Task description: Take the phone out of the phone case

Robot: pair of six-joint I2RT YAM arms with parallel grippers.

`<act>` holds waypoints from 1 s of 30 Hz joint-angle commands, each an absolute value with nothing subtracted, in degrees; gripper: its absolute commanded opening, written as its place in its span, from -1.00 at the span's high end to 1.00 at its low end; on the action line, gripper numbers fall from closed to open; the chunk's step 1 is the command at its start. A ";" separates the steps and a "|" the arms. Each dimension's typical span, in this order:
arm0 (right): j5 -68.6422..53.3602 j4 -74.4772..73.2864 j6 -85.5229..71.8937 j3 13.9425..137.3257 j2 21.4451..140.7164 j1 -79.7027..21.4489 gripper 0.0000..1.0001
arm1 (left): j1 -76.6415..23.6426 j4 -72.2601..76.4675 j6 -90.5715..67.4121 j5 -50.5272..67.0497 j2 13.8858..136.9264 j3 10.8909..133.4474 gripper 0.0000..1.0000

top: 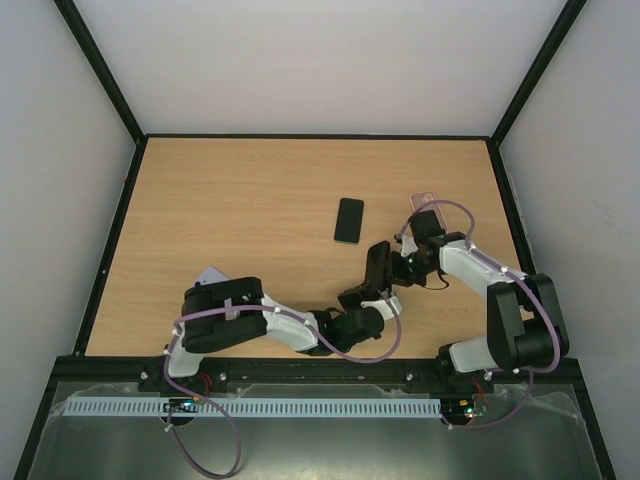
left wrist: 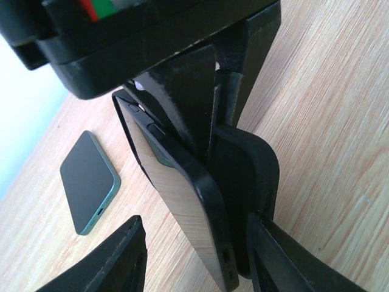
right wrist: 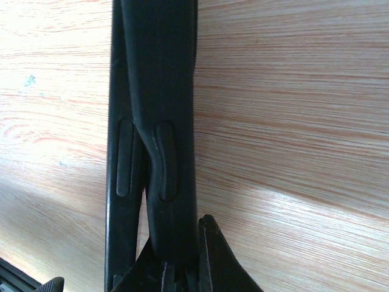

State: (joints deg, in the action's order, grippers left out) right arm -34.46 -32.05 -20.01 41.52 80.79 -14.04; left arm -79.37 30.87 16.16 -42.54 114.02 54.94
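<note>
A spare phone (top: 349, 220) with a dark screen and green edge lies flat on the wooden counter (top: 230, 200), and everything else is placed from it. Just nearer the arm bases than this spare phone, and slightly to the right, the phone (left wrist: 176, 201) stands on its long edge above the counter, partly inside the black phone case (left wrist: 243, 182). The right gripper (right wrist: 177, 243) reaches in from the side away from the spare phone and is clenched on the wall of the phone case. In the right wrist view the case's lip bows away from the phone's side along the button strip, so a narrow gap shows between the two. The left gripper (left wrist: 196, 219) comes up from the near side with its jaws apart, straddling the phone and phone case. One of its fingers (left wrist: 121, 261) stands clear on the spare phone's side, and the other lies close against the case's back.
</note>
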 commanded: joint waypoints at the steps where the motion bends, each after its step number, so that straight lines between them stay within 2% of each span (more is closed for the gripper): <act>1: -34.89 -29.79 -21.18 41.51 80.12 -13.94 0.96 | -80.31 34.84 17.41 -48.58 116.23 57.20 0.14; 12: -36.96 -29.71 -22.43 41.49 77.61 -13.34 0.96 | -80.32 44.83 20.91 -57.52 119.00 56.81 0.69; 18: -36.56 -29.56 -22.76 41.14 75.81 -13.02 0.96 | -80.21 49.46 20.39 -59.10 116.85 55.08 0.92; 30: -29.46 -29.58 -23.70 41.67 72.71 -11.59 0.96 | -80.25 47.19 12.50 -58.99 105.60 49.82 0.95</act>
